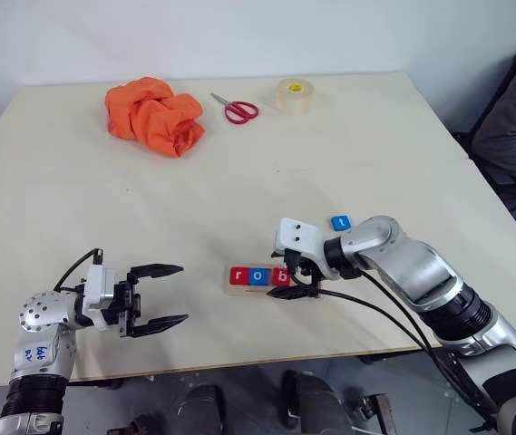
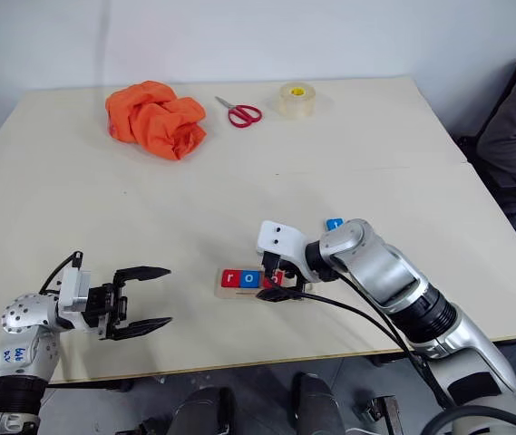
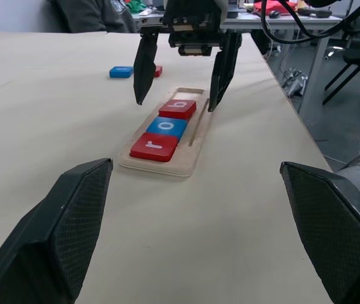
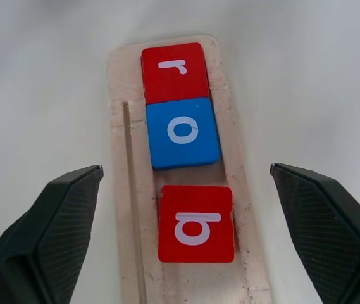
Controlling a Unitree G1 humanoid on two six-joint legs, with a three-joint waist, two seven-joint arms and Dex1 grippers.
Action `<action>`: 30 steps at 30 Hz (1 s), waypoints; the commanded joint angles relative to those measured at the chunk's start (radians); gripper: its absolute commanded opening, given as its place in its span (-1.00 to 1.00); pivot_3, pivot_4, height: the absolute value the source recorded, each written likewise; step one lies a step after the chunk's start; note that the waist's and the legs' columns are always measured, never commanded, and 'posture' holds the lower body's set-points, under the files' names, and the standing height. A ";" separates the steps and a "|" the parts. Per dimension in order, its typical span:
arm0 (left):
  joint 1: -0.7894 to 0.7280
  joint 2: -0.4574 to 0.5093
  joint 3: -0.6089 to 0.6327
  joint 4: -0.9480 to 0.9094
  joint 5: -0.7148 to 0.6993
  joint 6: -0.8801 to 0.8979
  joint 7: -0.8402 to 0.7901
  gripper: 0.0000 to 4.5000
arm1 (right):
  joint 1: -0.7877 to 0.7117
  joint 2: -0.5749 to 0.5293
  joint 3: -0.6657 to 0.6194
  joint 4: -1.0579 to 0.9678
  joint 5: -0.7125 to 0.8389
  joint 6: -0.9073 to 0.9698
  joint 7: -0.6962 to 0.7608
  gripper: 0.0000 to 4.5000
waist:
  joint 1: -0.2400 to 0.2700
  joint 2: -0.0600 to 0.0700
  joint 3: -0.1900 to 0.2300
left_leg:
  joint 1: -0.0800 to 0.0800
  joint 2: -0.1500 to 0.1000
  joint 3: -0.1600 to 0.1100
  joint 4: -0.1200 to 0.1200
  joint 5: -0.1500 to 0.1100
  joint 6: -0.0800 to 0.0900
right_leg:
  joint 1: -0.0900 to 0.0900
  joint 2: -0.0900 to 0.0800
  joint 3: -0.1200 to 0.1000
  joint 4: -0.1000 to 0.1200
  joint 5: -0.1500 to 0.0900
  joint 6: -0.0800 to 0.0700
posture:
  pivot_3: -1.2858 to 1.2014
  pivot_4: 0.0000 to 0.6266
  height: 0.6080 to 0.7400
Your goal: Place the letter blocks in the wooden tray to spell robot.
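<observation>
beige table (image 1: 76,208), wooden tray (image 4: 246,209), orange cloth (image 1: 153,115), scissors (image 1: 236,110)

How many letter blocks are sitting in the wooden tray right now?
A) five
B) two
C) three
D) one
C: the wooden tray holds three blocks in a row, a red r, a blue o and a red b, with the open right gripper just above the b.

Beige table (image 1: 76,208) against white wall (image 1: 239,36) (grey floor below).
</observation>
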 commanded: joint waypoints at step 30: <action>0.013 -0.018 -0.010 -0.050 -0.006 0.007 0.029 1.00 | 0.037 -0.017 -0.010 0.106 -0.061 -0.158 0.042 -0.99 | -0.001 0.000 0.000 | 0.001 0.000 0.000 0.000 0.000 0.000 | 0.000 0.000 0.000 0.000 0.000 0.000 | 0.03 -0.52 1.00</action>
